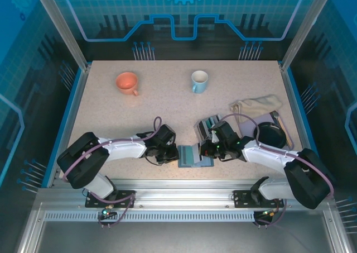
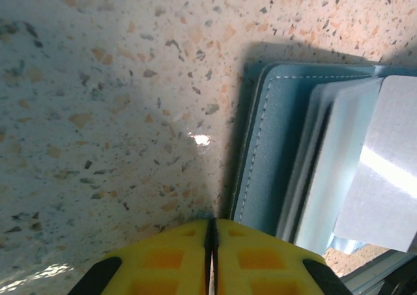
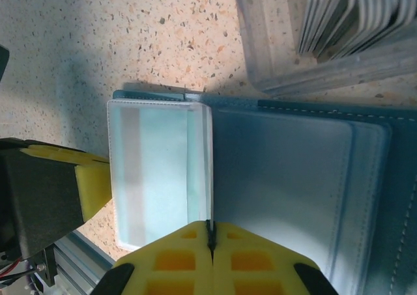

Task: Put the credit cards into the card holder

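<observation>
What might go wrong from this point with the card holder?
The left gripper is shut at the edge of the holder, seemingly only pressing it, so the holder may slide. The right gripper pinches a thin leaf, card or sleeve unclear; it could buckle or miss a pocket. The rack sits close beside the holder, so the right arm might bump it.

You've got a speckled tabletop (image 1: 167, 110). At the far side sit an orange cup (image 1: 127, 82) and a pale blue mug (image 1: 199, 81), well apart. On the right there's a beige cloth (image 1: 257, 104), with a black round object (image 1: 273, 134) just nearer. The grey rack (image 1: 207, 127) stands mid-table, and the card holder (image 1: 194, 156) lies open just in front of it.
</observation>
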Motion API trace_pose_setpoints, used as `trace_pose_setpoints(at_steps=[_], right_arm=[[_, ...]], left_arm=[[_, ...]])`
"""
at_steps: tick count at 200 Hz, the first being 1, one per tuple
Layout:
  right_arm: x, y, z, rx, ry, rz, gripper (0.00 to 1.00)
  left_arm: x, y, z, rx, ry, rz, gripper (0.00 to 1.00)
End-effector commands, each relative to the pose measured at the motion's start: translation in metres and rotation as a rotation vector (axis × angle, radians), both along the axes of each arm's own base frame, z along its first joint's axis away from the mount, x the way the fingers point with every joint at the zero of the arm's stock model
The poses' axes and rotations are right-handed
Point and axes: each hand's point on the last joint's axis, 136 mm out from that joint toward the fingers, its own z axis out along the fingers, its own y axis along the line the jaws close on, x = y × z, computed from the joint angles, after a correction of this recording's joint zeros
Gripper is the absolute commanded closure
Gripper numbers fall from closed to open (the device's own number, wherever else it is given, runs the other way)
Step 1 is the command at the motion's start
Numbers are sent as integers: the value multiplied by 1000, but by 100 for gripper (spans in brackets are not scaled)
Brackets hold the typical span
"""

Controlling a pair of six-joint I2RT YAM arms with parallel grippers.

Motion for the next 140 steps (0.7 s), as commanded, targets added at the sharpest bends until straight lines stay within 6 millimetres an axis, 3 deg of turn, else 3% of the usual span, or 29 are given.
trace_pose_setpoints(at_steps=[1, 98, 140], right_arm=[[-6, 4, -11, 14, 27, 6, 95], [-20, 0, -26, -22, 75, 4, 96], [-21, 0, -19, -16, 59, 1, 96]], left_arm=[[0, -6, -3, -4, 9, -18, 88], [0, -9, -6, -3, 17, -17, 89], [-1, -9, -7, -1, 20, -17, 89]])
